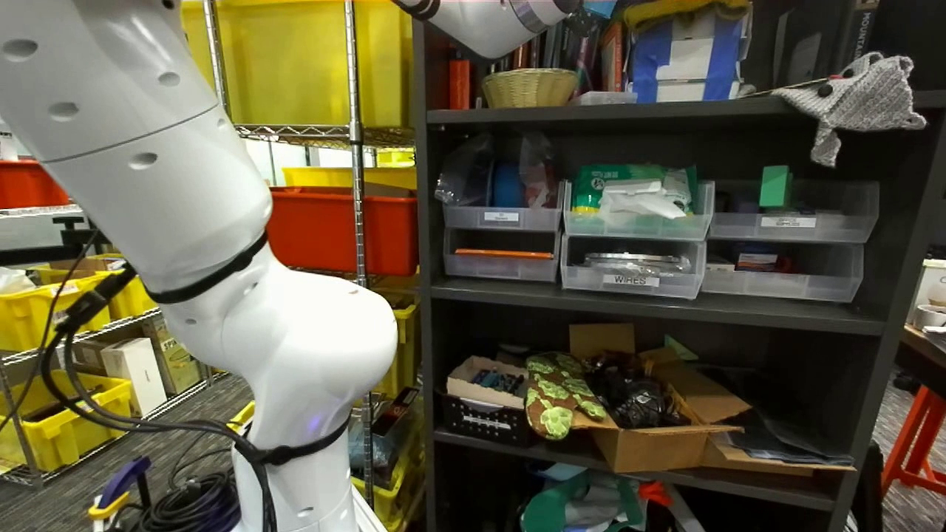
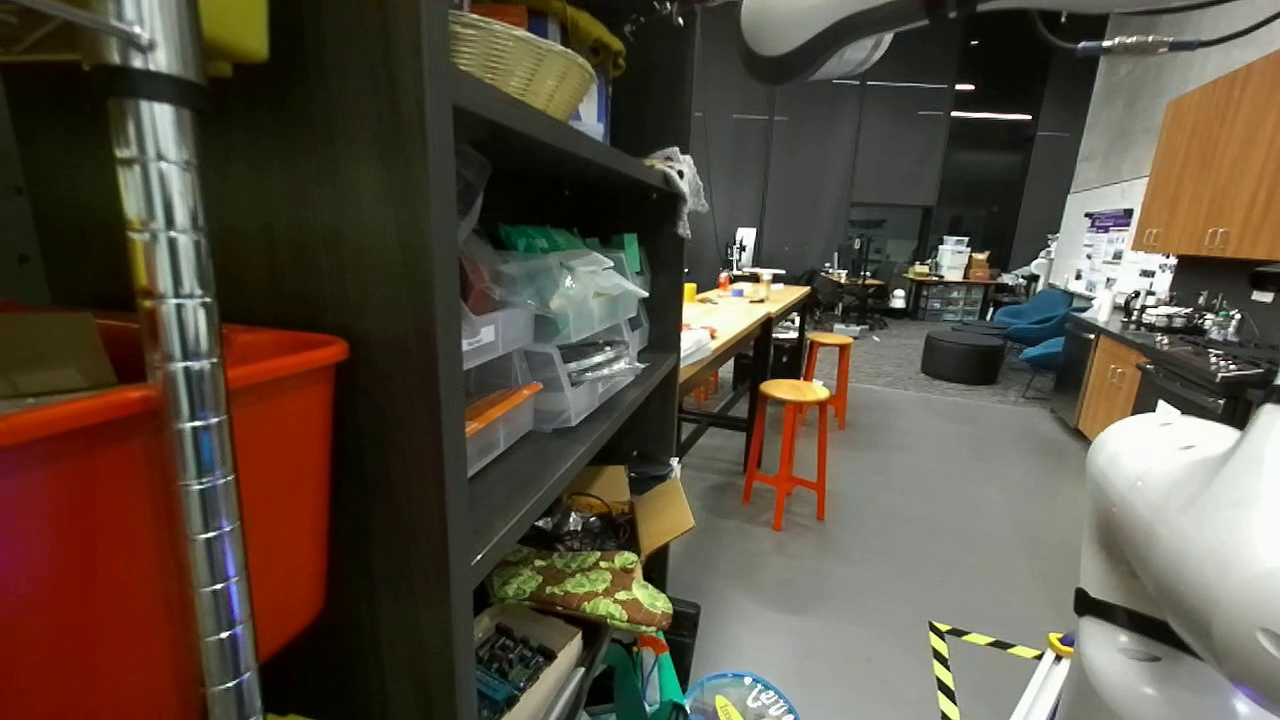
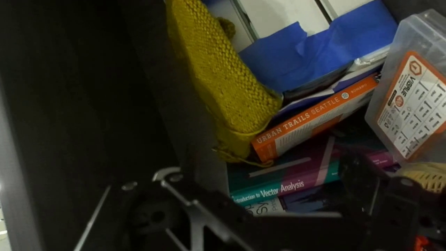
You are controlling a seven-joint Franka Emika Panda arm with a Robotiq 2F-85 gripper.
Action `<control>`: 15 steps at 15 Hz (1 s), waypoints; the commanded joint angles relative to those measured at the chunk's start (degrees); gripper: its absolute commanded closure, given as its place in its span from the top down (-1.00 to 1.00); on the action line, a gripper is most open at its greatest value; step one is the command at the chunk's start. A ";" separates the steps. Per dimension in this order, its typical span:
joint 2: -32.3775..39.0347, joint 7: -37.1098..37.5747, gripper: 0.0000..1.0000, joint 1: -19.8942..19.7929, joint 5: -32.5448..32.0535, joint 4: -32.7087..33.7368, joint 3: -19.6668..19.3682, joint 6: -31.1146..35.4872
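Pincer (image 3: 268, 170): wrist view, 4 round to 7 o'clock, black on dark; jaws look wide apart, book spines showing between; can't tell if the tips touch anything. Both exterior views: 12 to 1 o'clock edge, too cut off to read.
Vector Analysis book (image 3: 289, 190): nearest, 4 to 5 o'clock; pincer covers part, start of title hard to read.
Urban Trails book (image 3: 303, 118): orange spine, 3 o'clock, just beside it.
Mustard knit (image 3: 233, 87): 12 o'clock of centre, loose strand at its 6 o'clock end, rest cropped.
Blue-taped boxes (image 3: 320, 59): 2 o'clock, cropped.
Clear case (image 3: 409, 101): 3 o'clock, orange-edged label, small print illegible, cropped.
Basket (image 3: 425, 176): 4 o'clock, only a woven bit; fuller in both exterior views.
Red bit (image 3: 421, 242): 4 o'clock, can't identify.
Surface (image 1: 650, 113): dark bookcase board, 1 to 2 o'clock in an exterior view; grey crochet piece (image 1: 865, 96) hangs over its edge at 2.
Lower boards: labelled clear bins (image 1: 632, 262) at 3, cardboard box (image 1: 658, 452) at 4 to 5.
Room: red bin (image 1: 318, 229) on wire rack, 9 to 10; in an exterior view, orange-legged stool (image 2: 795, 392) at 3, wooden cabinets (image 2: 1215, 170) at 2 to 3, grey floor (image 2: 900, 500) at 4.
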 commanded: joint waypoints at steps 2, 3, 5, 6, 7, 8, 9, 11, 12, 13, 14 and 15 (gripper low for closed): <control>2.13 0.32 1.00 -2.81 -1.33 1.47 0.82 7.50; 2.66 -0.37 1.00 -2.70 -1.42 2.18 0.43 9.52; 3.02 -2.34 1.00 -0.47 -1.81 3.84 -1.53 10.59; 3.28 -2.47 1.00 -0.02 -1.75 4.62 -1.96 9.99; 3.22 -2.89 1.00 1.31 -1.71 5.45 -2.94 7.87; 3.56 -3.47 1.00 2.08 -1.76 6.30 -3.67 6.60; 3.62 -4.13 1.00 3.46 -1.72 6.89 -4.58 5.10; 3.61 -6.15 1.00 6.64 -1.30 8.37 -6.31 0.27; 3.80 -7.21 1.00 8.07 -0.84 9.43 -7.01 -2.47; 4.10 -8.21 1.00 9.31 -0.43 10.41 -7.75 -4.14; 4.11 -9.56 1.00 11.28 0.13 11.26 -8.81 -5.79; 4.54 -10.38 1.00 12.50 0.50 12.22 -9.48 -6.13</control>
